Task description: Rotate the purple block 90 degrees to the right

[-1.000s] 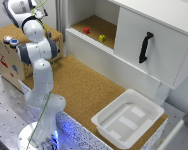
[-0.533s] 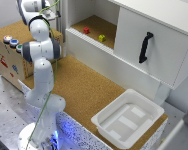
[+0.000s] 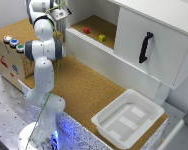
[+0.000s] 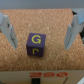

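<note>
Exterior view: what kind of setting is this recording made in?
Most likely a robotics lab test bench, not a real home. A cork-covered tabletop holds a plain white cabinet mock-up, a white plastic bin and small toy blocks; the wrist view shows a purple block marked G.

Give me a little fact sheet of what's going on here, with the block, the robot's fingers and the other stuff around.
purple block: flat on the cork surface, yellow letter G on its top face
fingers: open, one on each side of the block, not touching it
gripper: above the block, holding nothing
cabinet: white, sliding door with a black handle
cabinet shelf: a red block and a yellow block inside
white bin: on the cork, nothing visible inside
wooden box: with coloured buttons on top
</note>
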Controlling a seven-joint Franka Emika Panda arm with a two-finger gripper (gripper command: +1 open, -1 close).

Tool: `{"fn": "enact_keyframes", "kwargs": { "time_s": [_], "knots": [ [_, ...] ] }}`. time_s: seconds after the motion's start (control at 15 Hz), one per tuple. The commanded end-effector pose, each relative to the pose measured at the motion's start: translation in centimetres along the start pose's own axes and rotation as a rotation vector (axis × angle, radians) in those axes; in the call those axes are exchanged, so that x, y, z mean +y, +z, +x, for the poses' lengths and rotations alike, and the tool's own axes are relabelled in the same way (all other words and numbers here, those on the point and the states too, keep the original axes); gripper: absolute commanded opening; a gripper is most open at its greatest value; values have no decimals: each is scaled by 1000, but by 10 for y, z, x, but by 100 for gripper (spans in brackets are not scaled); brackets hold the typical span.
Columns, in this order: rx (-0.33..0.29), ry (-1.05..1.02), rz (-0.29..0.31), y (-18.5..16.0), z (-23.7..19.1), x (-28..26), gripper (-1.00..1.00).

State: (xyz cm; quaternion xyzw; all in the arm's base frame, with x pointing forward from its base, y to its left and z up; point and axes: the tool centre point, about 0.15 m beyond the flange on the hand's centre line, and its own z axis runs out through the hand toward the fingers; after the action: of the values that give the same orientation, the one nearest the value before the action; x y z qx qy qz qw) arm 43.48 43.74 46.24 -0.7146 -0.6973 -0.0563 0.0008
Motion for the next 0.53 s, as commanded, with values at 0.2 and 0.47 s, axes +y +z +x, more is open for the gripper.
{"fn": "enact_keyframes", "kwargs": {
  "time_s": [0.2,0.47],
  "knots": [
    [-91,-42,161,24,26,14,100],
    [-91,-1,135,22,34,17,100]
  ]
}}
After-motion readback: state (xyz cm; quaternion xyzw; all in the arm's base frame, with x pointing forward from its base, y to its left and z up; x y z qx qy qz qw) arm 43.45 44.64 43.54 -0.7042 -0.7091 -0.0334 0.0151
